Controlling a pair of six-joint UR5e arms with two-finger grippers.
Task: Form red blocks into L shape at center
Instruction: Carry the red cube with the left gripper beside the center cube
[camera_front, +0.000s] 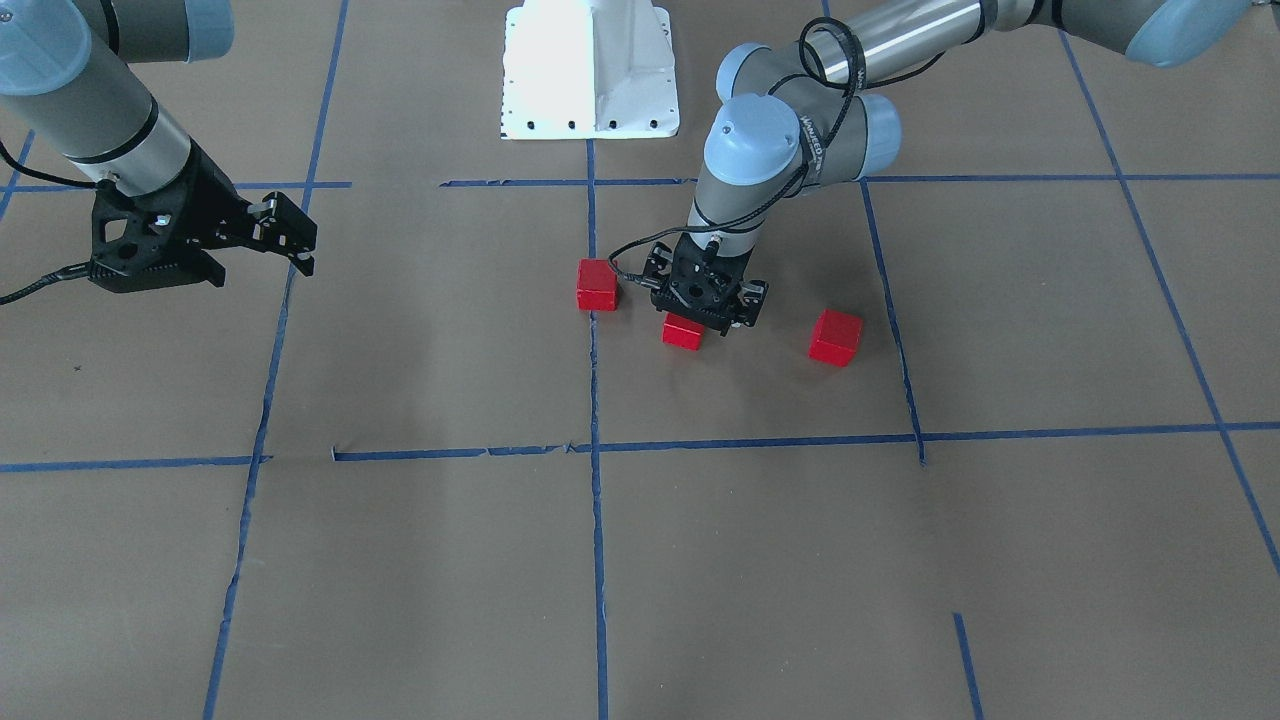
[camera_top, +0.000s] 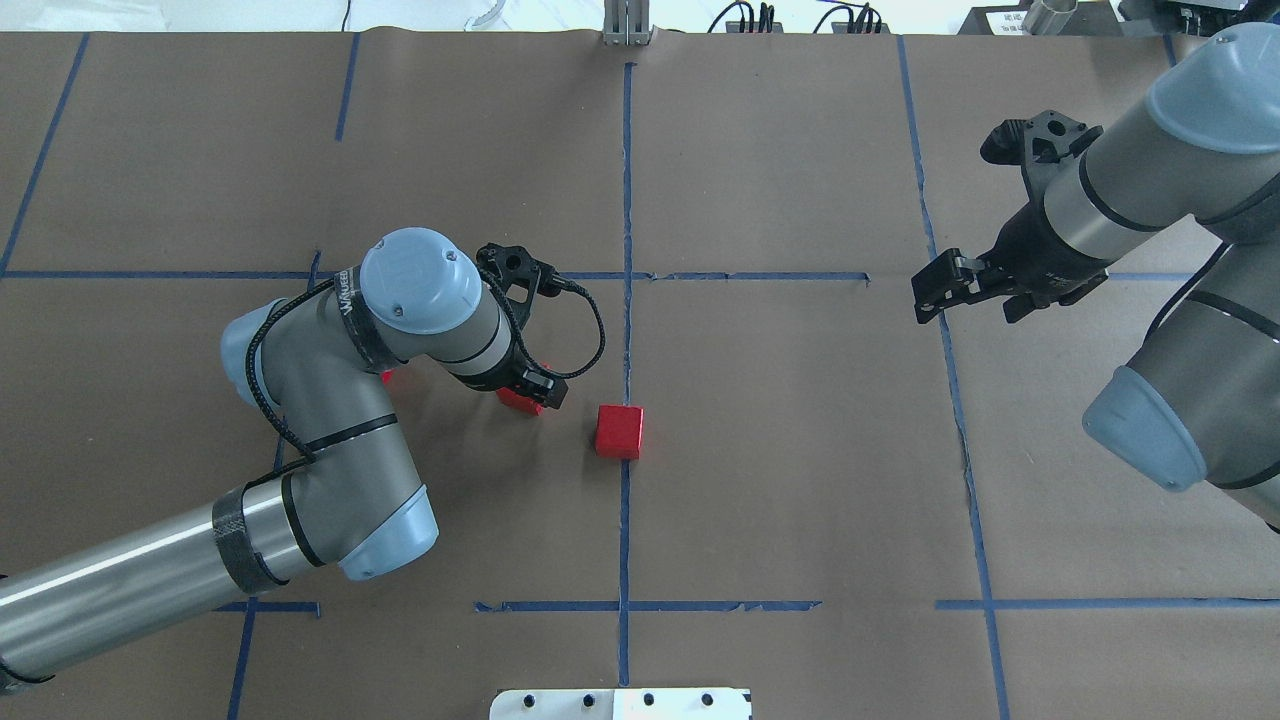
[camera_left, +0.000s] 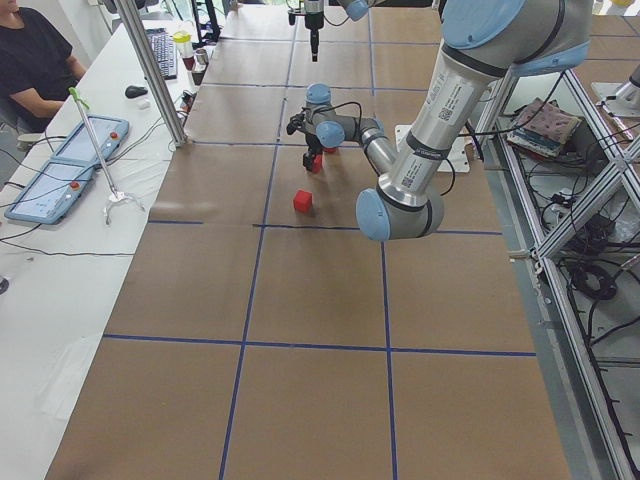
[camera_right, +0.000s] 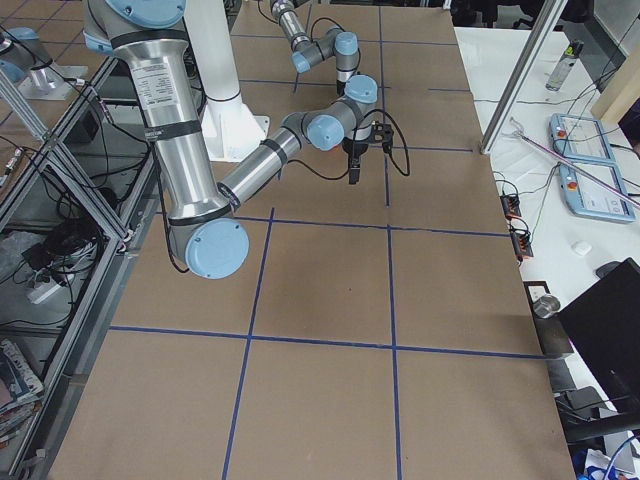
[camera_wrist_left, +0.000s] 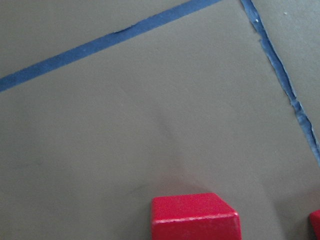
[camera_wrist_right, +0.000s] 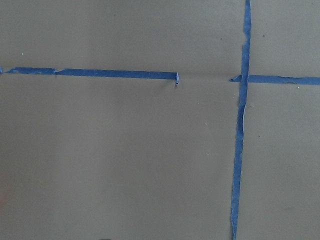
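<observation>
1. The outer block (camera_front: 836, 337) lies farthest to the robot's left, alone on the table (camera_top: 800, 450) and well apart from the blue line (camera_top: 627, 330). From overhead the left arm hides all but a red sliver of it.
2. The left pincer (camera_top: 530, 392) hangs low, pointing straight down on the middle block (camera_front: 684, 333), which peeks out from under its head. The left wrist view shows that block at the bottom edge, flat on the table, but no fingers. I cannot tell how wide the jaws stand or whether they grip the block.
3. The centre block (camera_top: 619, 431) sits on the blue line, at the centre. From the left pincer it lies to the robot's right and a little nearer the base. There is a clear gap between it and the middle block.
4. This gap is what the coming move turns on. The middle block probably has to travel right, toward the line, until its face meets the centre block. The blocks are cubes with no long axis, so only squareness of faces matters.
5. The left arm is much the nearer to all three blocks, so the work looks to be its own.
6. The right pincer (camera_top: 955, 288) hovers far off on the robot's right, above bare table. Its jaws appear spread and hold nothing.
7. No two blocks touch, so the L is not yet formed.
</observation>
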